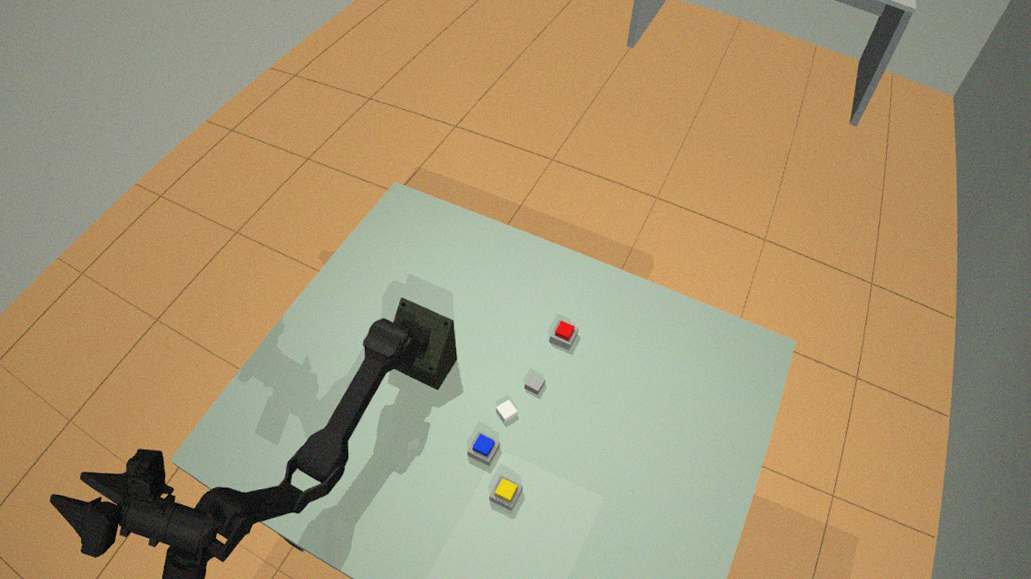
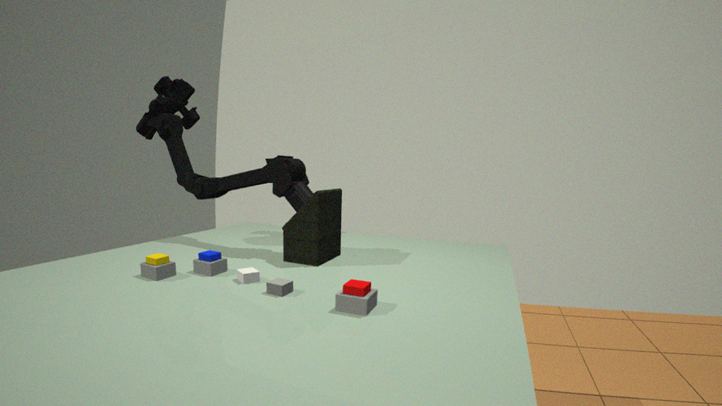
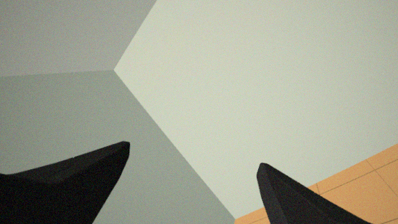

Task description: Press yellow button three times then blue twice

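The yellow button (image 1: 505, 489) (image 2: 157, 259) sits on a grey base just in front of the table's middle. The blue button (image 1: 482, 445) (image 2: 209, 256) sits on its grey base right beside it. My gripper (image 1: 67, 488) (image 2: 167, 110) (image 3: 195, 159) is open and empty. It is raised high, far from both buttons, out past the table's edge, and points at the room's walls. The wrist view shows only my two dark fingertips, the walls and a bit of floor.
A red button (image 1: 564, 331) (image 2: 356, 287) stands further along the row. A white block (image 1: 506, 409) (image 2: 248, 274) and a grey block (image 1: 535, 380) (image 2: 279, 286) lie between the blue and red buttons. The arm's dark base (image 1: 429, 341) (image 2: 314, 229) stands on the pale green table (image 1: 671, 406) (image 2: 133, 368).
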`<state>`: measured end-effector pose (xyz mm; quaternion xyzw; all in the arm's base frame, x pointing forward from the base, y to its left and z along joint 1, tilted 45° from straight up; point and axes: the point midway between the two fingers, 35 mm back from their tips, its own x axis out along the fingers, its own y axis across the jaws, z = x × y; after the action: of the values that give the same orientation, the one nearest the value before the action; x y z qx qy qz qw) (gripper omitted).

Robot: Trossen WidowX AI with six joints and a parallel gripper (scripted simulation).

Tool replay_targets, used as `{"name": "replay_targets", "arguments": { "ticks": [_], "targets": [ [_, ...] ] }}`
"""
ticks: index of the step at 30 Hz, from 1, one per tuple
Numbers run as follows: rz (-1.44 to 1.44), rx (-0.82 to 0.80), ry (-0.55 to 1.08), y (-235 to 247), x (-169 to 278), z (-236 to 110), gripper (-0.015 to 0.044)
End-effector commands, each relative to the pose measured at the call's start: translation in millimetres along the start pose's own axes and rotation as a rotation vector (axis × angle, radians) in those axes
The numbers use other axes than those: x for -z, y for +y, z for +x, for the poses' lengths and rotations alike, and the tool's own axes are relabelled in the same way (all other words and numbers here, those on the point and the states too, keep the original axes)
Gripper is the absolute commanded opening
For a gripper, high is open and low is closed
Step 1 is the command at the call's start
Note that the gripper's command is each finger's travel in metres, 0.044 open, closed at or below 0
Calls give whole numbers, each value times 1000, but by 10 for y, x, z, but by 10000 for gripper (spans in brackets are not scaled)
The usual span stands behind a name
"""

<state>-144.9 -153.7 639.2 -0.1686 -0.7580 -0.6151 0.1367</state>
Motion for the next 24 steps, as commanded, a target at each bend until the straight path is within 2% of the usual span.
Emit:
{"name": "replay_targets", "arguments": {
  "ticks": [1,6,8,13,18,24],
  "targets": [
    [15,-6,-4,11,-22,4,400],
    [312,-140,-98,244,-527,63,400],
    [492,-258,-173,437,-971,78,400],
    [786,-511,-279,744,-1765,-67,400],
    [1089,-883,-349,1027,-2667,-526,400],
    [1339,-1394,-326,1189,-3516,-1393,400]
  ]
}}
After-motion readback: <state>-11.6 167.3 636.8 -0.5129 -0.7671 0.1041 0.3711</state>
